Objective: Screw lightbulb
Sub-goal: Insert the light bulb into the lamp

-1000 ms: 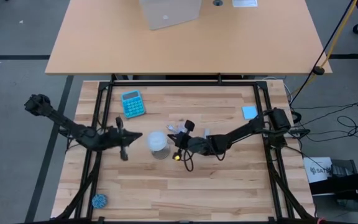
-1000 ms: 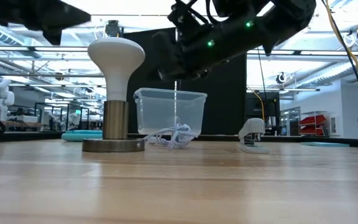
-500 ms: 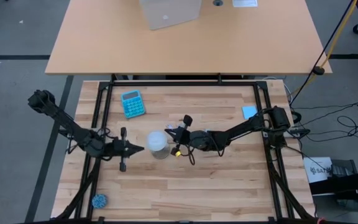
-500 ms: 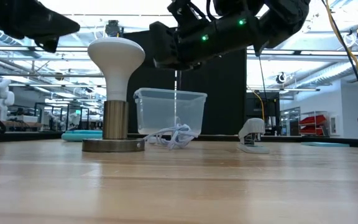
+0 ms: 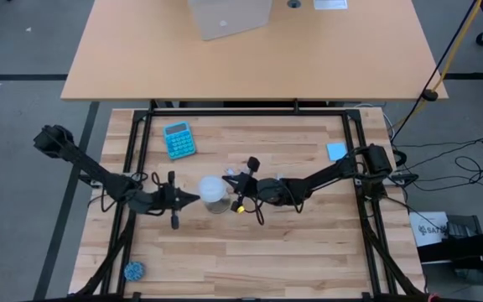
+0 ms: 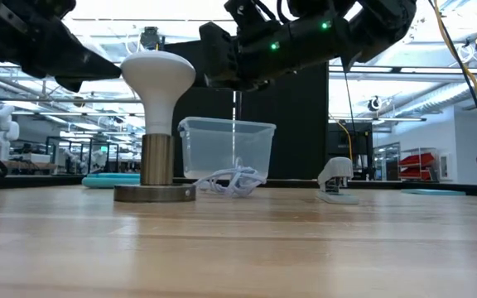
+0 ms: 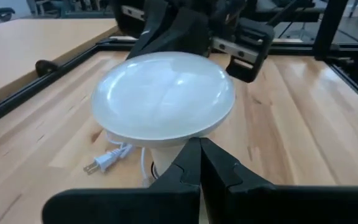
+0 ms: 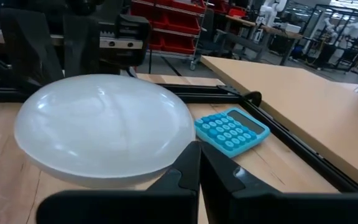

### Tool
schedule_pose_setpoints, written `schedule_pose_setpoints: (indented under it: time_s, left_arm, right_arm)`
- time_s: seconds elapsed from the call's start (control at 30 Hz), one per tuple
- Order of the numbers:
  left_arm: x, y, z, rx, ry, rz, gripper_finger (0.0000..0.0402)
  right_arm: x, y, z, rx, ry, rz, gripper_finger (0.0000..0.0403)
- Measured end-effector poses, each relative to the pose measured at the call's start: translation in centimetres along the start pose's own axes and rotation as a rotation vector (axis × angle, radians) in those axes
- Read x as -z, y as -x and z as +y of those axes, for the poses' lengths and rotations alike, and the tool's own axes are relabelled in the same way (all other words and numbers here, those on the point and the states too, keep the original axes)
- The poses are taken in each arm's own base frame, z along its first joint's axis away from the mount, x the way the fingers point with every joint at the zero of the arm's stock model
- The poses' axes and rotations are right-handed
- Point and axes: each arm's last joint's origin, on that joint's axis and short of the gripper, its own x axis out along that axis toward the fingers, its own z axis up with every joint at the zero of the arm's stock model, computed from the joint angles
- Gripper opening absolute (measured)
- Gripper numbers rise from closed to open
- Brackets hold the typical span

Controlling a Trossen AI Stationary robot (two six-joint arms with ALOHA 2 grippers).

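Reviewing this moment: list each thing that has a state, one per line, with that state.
lightbulb: upright, seated in the socket.
socket: standing on the table, bulb in it.
white cord: loose, bundled beside the socket, unplugged.
left gripper: fingers shut, beside the bulb, holding nothing.
right gripper: fingers shut, beside the bulb on the other side, holding nothing.
clear plastic box: lid off, seemingly empty.

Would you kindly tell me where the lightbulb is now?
In the high view, the lightbulb stands upright mid-table, between the left gripper and right gripper, below the blue calculator.
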Motion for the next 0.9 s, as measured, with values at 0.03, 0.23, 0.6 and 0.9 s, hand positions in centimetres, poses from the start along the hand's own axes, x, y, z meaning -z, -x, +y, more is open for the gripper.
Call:
schedule_pose_setpoints:
  time_s: [0.03, 0.23, 0.6, 0.9]
  left_arm:
    - [0.0, -0.1, 0.1, -0.005, 0.001, 0.001, 0.0000]
    - [0.1, -0.4, 0.7, -0.046, 0.002, 0.011, 0.0000]
    - [0.6, -1.0, 2.5, -0.235, 0.054, 0.063, 0.0000]
    - [0.6, -0.4, 1.8, -0.156, 0.057, 0.065, 0.0000]
  right_arm:
    - [0.0, 0.0, 0.0, 0.002, -0.003, 0.000, 0.0000]
    - [0.0, 0.5, 0.8, -0.001, -0.005, 0.006, 0.0000]
    - [0.3, 1.7, 2.7, -0.063, 0.071, 0.031, 0.0000]
    - [0.7, 1.8, 2.9, -0.048, 0.091, 0.074, 0.0000]
